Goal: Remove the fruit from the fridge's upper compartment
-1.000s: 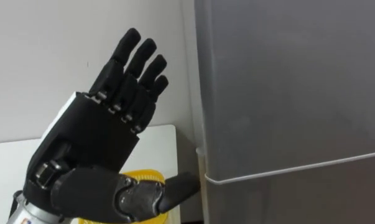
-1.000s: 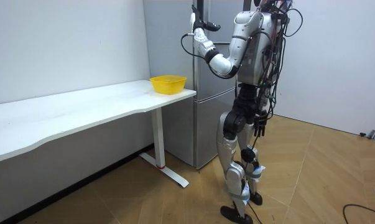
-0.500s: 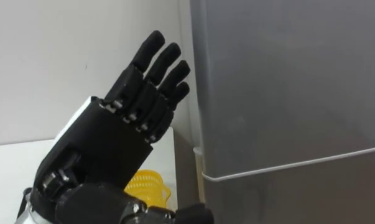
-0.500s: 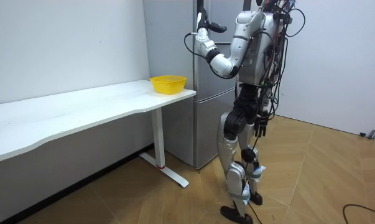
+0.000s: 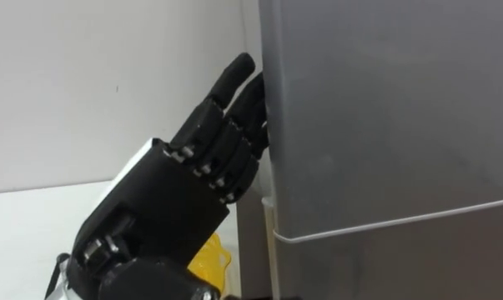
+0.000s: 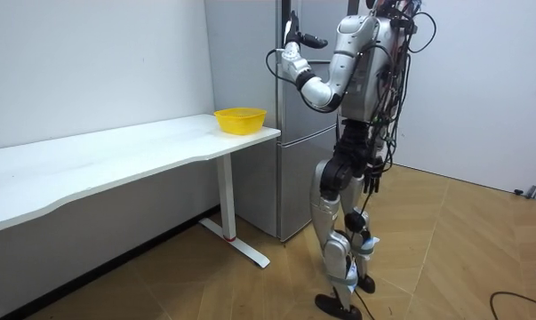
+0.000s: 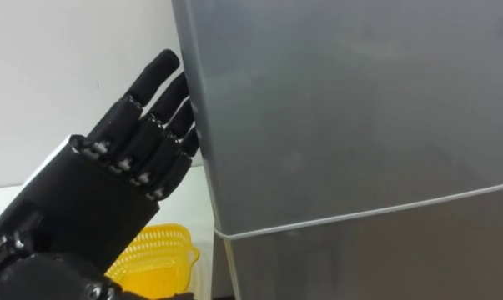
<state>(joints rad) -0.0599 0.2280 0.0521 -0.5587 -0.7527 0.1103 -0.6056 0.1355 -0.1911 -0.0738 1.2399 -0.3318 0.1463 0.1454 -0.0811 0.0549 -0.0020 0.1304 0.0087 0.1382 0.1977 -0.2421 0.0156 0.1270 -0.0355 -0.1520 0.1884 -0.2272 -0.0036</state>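
The grey fridge's upper door (image 5: 384,108) (image 7: 343,100) is closed, with a pale seam (image 5: 401,221) dividing it from the lower door. My left hand (image 5: 176,200) (image 7: 101,200) is raised beside the upper door's left edge. Its fingers are straight and its fingertips touch that edge, partly hidden behind it. It holds nothing. In the room view I stand upright facing the fridge (image 6: 241,62), with the left hand (image 6: 292,40) up near the door's top and the right hand (image 6: 372,182) hanging by my hip.
A yellow basket (image 5: 208,254) (image 6: 241,118) sits on the end of a long white table (image 6: 116,151) just left of the fridge. A white wall runs behind the table. Wooden floor lies open behind me.
My left hand has moved to the right, from in front of the wall to the upper door's left edge. The basket and fridge have not moved.
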